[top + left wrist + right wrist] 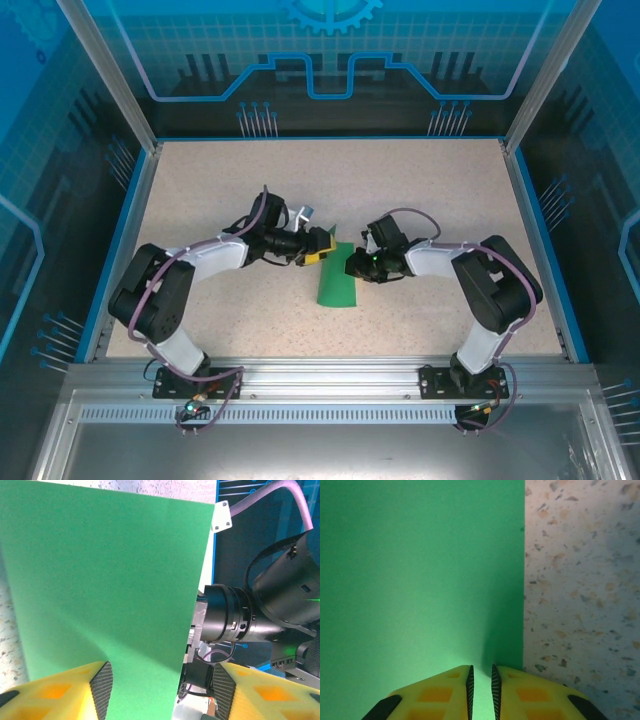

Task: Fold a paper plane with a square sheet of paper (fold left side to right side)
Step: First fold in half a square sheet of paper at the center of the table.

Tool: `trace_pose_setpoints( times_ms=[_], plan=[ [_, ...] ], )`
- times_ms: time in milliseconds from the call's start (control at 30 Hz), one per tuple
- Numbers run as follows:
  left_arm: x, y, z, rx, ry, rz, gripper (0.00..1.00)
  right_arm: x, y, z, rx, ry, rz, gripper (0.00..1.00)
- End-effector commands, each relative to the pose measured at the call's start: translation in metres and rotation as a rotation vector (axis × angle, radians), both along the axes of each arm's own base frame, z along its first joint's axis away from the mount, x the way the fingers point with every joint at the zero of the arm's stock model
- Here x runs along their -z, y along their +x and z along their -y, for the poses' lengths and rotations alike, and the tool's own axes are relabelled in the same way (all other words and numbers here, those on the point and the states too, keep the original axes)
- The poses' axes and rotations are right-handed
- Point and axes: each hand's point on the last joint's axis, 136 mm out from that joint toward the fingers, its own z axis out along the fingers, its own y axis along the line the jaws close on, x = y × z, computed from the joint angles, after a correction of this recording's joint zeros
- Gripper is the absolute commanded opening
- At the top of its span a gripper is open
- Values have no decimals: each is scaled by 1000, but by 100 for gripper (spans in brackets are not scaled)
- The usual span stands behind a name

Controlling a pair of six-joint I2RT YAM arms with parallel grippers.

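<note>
Right gripper (481,671), jaws nearly together, rests its tips on the square sheet of paper (420,570) directly beneath it. Facing the right gripper, my left gripper (161,680) stands spread wide around the sheet's raised side. With nothing holding it, I judge that side could flop down and crease crooked.

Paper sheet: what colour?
The paper sheet is plain bright green; right wrist view shows it best.

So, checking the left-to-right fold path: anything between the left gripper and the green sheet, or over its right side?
Nothing separates the open left gripper from the square sheet of paper. The right gripper sits over its right side, where the fold lands.
</note>
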Motion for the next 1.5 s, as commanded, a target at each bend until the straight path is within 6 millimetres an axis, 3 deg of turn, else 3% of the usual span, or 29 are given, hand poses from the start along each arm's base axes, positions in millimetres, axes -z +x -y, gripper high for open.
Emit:
trace_pose_setpoints(
  times_ms=[0,67,367,633,767,1000,1100,1267,1467],
  plan=[
    [0,6,11,9,-27,-7,56,-13,4,2,16,67,37,22],
    [5,10,11,-1,-25,-12,53,-22,7,3,17,90,63,24],
    [21,21,14,-28,-5,-33,41,-72,13,8,58,212,195,50],
    [28,27,13,-54,11,-42,33,-88,11,-7,67,322,196,52],
    [28,27,13,-55,11,-45,32,-82,10,-14,50,312,169,46],
    [25,25,11,-58,22,-34,32,-64,6,-16,38,257,112,13],
    [24,22,6,-63,58,-22,38,-58,5,-11,38,213,100,0],
    [28,16,-13,-96,180,3,50,-40,0,-1,44,120,51,0],
    [50,7,-25,-113,278,-54,53,-25,-4,8,59,31,16,0]
  ],
)
